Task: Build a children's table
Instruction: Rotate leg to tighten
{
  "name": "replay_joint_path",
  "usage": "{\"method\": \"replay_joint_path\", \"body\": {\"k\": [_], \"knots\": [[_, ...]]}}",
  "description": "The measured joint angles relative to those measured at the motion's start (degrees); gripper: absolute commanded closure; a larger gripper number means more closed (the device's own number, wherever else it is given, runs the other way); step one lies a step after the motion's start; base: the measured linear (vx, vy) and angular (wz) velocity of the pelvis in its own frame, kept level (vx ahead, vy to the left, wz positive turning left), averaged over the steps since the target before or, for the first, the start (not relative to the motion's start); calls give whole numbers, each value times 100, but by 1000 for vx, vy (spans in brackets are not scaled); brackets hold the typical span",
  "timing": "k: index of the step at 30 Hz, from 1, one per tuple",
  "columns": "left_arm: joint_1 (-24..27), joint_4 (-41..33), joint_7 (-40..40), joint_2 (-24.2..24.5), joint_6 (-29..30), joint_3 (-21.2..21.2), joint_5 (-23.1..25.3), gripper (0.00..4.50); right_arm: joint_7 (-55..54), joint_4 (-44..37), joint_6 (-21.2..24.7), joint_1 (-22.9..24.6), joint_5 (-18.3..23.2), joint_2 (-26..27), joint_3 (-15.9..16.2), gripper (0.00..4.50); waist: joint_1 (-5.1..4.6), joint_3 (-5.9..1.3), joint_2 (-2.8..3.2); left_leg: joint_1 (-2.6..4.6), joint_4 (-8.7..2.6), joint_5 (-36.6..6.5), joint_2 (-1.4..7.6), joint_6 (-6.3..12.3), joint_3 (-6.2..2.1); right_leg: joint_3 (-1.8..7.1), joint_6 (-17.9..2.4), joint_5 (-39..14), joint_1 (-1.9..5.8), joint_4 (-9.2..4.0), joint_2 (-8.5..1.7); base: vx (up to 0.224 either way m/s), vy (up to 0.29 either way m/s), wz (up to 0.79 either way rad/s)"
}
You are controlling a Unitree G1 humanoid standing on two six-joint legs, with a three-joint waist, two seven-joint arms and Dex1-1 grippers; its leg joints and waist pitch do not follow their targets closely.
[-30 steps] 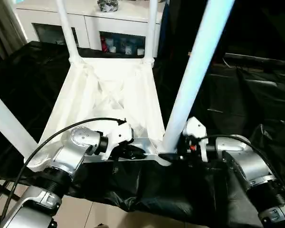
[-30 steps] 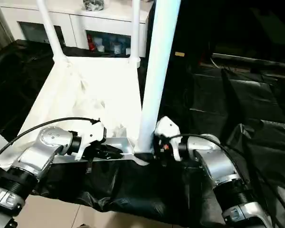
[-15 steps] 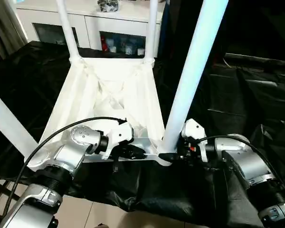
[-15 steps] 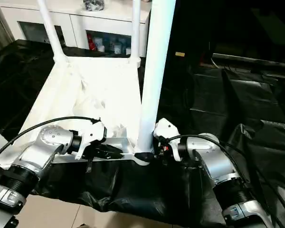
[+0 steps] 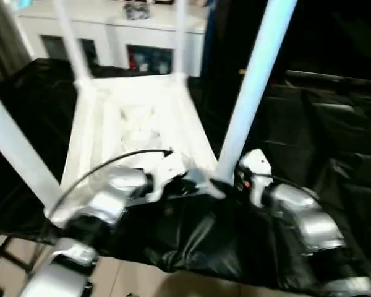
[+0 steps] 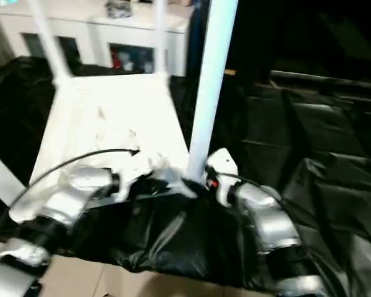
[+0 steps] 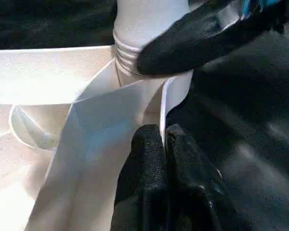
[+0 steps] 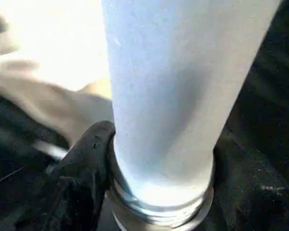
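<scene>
Left end effector [image 7: 164, 144] pinched on tabletop [image 5: 136, 117] rim; right end effector [image 8: 159, 159] straddles leg [image 8: 173, 86] base.

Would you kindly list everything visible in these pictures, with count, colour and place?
table top: one, white, upside down on the black cover, ribbed underside up.
table legs: four, white, standing up from the corner sockets; the near right one is in the right gripper.
black cover: one, black, wrinkled, under and around the table top.
cabinet: one, white with glass doors, behind the table top.
cables: two, black, one arching over each forearm.
left gripper: one, black, shut on the table top's near rim.
right gripper: one, black, around the base of the near right leg.
</scene>
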Motion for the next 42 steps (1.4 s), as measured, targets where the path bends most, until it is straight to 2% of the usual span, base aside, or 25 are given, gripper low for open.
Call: {"method": "replay_joint_path", "body": {"k": [6,7,9,11,14,19,23,29,34,36,38,42], "knots": [[-66,76,429,-242,155,34,173,450,-702,375,-18,-280,-169,369,-176,182,-39,-4,27,-8,-11,0,-8,1,-18,-14,-2,1,3,-98,0,0,0,0],[-66,76,427,-243,155,34,174,450,-702,385,-30,-284,-169,369,-176,148,-42,-5,29,-7,-12,-1,-8,2,-16,-12,-5,3,4,-110,0,0,0,0],[-67,76,399,-241,145,40,174,450,-665,379,-28,-284,-116,370,-200,113,-42,-5,32,-7,-12,-1,-9,2,-12,-8,-19,12,3,-117,0,0,0,0],[-66,71,333,-211,126,55,173,450,-537,361,-12,-283,-47,353,-204,107,-43,-4,32,-4,-14,-1,-10,2,-6,-4,-36,25,-2,-117,0,0,0,0],[-63,16,153,-126,106,54,158,450,-163,223,95,-247,21,210,-197,73,-33,-1,29,-7,-19,-1,-9,2,-2,-3,-34,68,-10,-117,0,0,0,0],[82,-278,-590,252,-70,-1,-16,450,1014,-282,282,-56,154,-408,126,73,16,1,29,-8,-53,0,-8,1,4,-6,-19,130,-22,-116,1,0,0,0],[206,-502,-1138,490,-186,-50,-162,450,1985,-525,279,32,316,-969,344,73,105,0,30,-14,-73,0,5,0,18,-9,-37,142,-28,-111,6,0,0,0],[281,-560,-1917,869,-346,-63,-413,450,2990,-688,209,20,324,-1429,640,73,183,4,23,-25,-70,-1,7,1,26,-7,-40,130,-32,-118,7,0,0,0],[285,-568,-2276,1034,-368,-95,-481,450,3258,-674,95,13,311,-1489,860,73,246,9,16,-23,-61,0,9,-1,28,-4,-40,131,-31,-111,6,0,0,0],[285,-569,-2357,1051,-368,-105,-492,450,3343,-665,79,-6,296,-1492,920,99,282,9,15,-23,-59,1,9,-1,30,-1,-40,131,-29,-111,6,0,0,0],[284,-569,-2455,1071,-362,-111,-510,450,3400,-628,9,-46,258,-1496,954,106,312,9,15,-24,-57,0,9,-1,30,0,-40,131,-29,-110,6,0,0,0],[280,-569,-2571,1113,-347,-126,-558,450,3509,-556,-25,-95,253,-1495,962,135,323,9,15,-26,-57,0,9,-1,31,-1,-40,131,-29,-109,6,0,0,0]]}}
